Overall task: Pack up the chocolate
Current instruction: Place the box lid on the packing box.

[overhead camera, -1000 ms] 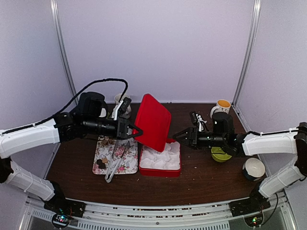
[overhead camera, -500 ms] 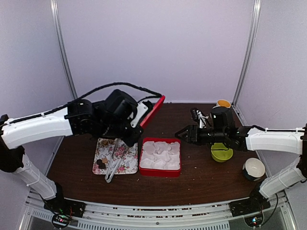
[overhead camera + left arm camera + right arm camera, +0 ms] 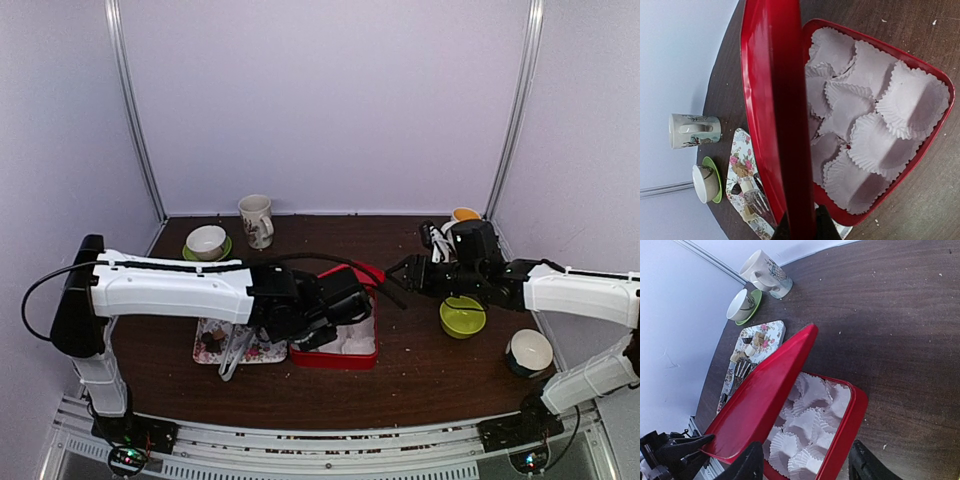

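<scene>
At the table's far left, a white cup on a green saucer (image 3: 206, 241) and a patterned mug (image 3: 256, 220) stand near the back wall. In front of them lies the floral tray (image 3: 213, 330). The chocolate (image 3: 758, 339) sits on it as a loose huddle of tan and dark bits at the end nearest the cups. None is in the tin. Each piece is a stubby block, too small to show a long axis or a heading. The huddle itself strings out roughly across that end of the tray. Metal tongs (image 3: 235, 355) lie lengthwise on the tray, just beside the pieces. Next right is the red tin (image 3: 940, 115), lined with white paper cups (image 3: 865, 145), all of them bare. The left gripper (image 3: 802, 230) pinches the near edge of the red lid (image 3: 775, 100), jaws narrow on it. The lid is tilted up, slanting over the tin's left side. The right gripper (image 3: 805, 467) hangs above the tin's right side, jaws spread, gripping nothing. Farther right are a green bowl (image 3: 462, 316), a white bowl (image 3: 529, 350) and a yellow-lined mug (image 3: 465, 216).
</scene>
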